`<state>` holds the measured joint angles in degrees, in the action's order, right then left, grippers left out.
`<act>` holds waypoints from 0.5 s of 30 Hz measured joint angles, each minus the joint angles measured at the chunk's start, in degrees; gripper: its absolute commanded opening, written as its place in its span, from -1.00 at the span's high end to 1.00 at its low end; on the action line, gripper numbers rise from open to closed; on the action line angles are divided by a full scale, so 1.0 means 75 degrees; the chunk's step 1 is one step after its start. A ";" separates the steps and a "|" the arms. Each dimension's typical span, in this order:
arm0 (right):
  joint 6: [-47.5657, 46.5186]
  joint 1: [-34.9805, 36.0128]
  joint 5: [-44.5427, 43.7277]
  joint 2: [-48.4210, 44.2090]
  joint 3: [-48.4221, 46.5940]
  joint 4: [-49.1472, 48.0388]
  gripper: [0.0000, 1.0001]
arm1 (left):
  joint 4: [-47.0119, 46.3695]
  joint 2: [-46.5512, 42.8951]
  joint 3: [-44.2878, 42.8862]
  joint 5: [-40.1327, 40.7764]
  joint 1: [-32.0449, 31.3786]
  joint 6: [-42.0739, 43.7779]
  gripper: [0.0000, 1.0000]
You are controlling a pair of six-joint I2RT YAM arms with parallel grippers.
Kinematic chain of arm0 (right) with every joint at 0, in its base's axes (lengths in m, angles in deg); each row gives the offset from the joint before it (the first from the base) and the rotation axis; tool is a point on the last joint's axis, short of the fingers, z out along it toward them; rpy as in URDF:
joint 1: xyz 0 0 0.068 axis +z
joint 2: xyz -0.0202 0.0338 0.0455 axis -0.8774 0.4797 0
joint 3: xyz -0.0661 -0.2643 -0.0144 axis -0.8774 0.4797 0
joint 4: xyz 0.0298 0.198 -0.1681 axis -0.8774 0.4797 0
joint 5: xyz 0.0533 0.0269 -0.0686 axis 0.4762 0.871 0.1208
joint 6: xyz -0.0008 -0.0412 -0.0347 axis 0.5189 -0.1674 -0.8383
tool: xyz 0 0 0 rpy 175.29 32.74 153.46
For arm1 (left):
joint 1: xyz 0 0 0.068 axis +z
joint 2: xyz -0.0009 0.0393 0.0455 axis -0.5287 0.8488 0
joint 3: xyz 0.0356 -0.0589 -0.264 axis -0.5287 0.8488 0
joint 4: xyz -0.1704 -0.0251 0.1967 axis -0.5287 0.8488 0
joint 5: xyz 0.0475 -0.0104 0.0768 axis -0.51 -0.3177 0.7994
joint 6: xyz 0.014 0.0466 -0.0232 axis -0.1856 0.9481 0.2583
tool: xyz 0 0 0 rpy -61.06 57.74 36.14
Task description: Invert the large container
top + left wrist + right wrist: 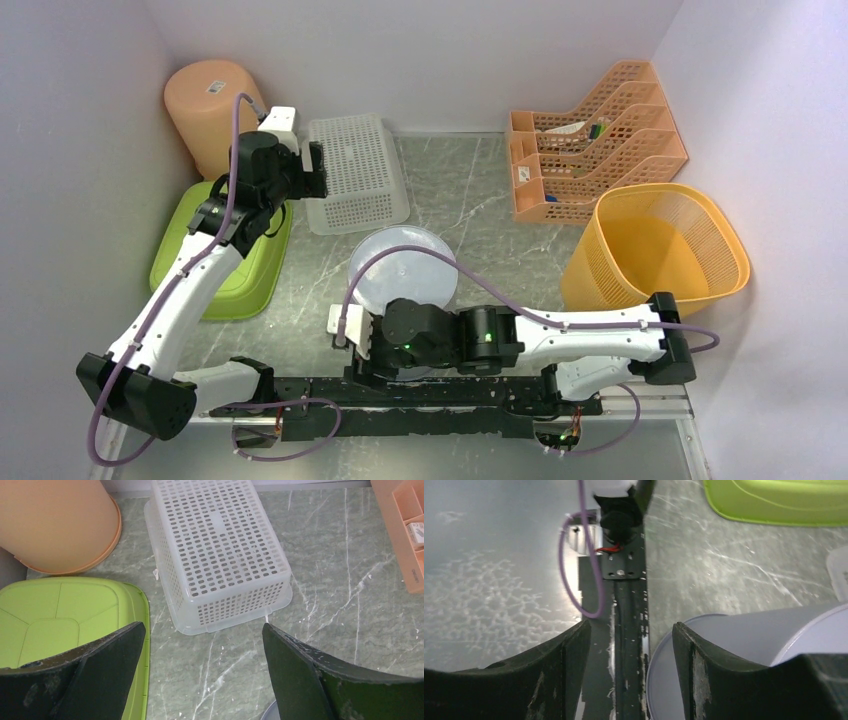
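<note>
The large container (403,262) is a round white tub in the middle of the table, bottom side up, its flat base facing the top camera. In the right wrist view its rim and wall (749,645) lie just right of my right finger. My right gripper (362,358) (631,630) hangs well above the table at the tub's near edge, partly open, with only the black base rail (629,610) between its fingers. My left gripper (312,170) (204,630) is wide open and holds nothing, above the table near a white perforated basket (220,550).
The perforated basket (355,172), a green tub (225,265) and an orange bucket (208,110) on the left all lie bottom up. A yellow mesh basket (660,245) stands upright at the right. Orange file trays (590,150) stand at the back right.
</note>
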<state>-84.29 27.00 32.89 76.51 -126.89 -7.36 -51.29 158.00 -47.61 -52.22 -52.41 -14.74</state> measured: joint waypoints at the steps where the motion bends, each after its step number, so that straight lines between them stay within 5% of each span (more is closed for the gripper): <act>1: 0.0032 0.0038 -0.0242 0.0087 0.0000 -0.0009 -0.23 | -0.0003 0.0000 0.0012 0.0006 -0.0003 0.0000 -0.99; 15: 0.0606 -0.0117 -0.5377 0.0420 0.1207 -0.1250 -0.49 | -0.0058 -0.0087 0.0318 0.0020 -0.0006 -0.0029 -0.99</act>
<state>-79.74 26.12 -7.43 79.66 -117.84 -16.73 -51.73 157.34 -45.22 -52.07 -52.45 -14.96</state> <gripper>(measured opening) 0.738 0.997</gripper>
